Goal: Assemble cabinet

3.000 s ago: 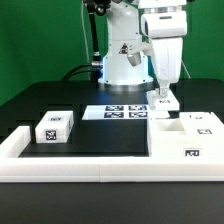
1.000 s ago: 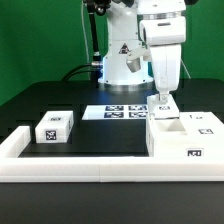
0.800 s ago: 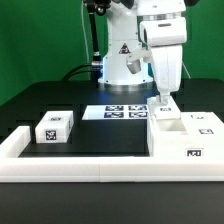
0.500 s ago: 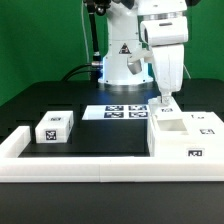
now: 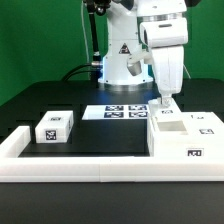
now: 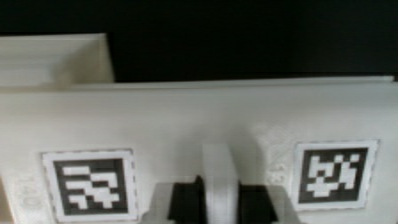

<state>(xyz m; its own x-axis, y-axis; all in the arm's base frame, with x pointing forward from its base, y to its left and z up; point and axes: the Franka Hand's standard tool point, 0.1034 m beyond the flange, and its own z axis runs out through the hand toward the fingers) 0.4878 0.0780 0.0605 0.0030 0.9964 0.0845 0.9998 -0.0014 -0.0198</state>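
Observation:
The cabinet (image 5: 186, 137) is a large white box with square compartments and tags, at the exterior view's right. My gripper (image 5: 166, 101) hangs just behind its far left corner, shut on a small white part (image 5: 166, 104). In the wrist view that part (image 6: 214, 120) fills the picture, with two tags on its face. The dark fingers (image 6: 183, 203) clamp a thin white ridge (image 6: 217, 185) between the tags. I cannot tell whether the part touches the cabinet.
A small white tagged block (image 5: 55, 127) sits at the exterior view's left. The long low white border rail (image 5: 75, 166) runs along the front and left. The marker board (image 5: 115, 111) lies in the middle. The robot base (image 5: 122, 60) stands behind.
Over three seconds the gripper and the white part have shifted very slightly downward. In the last second almost nothing has moved.

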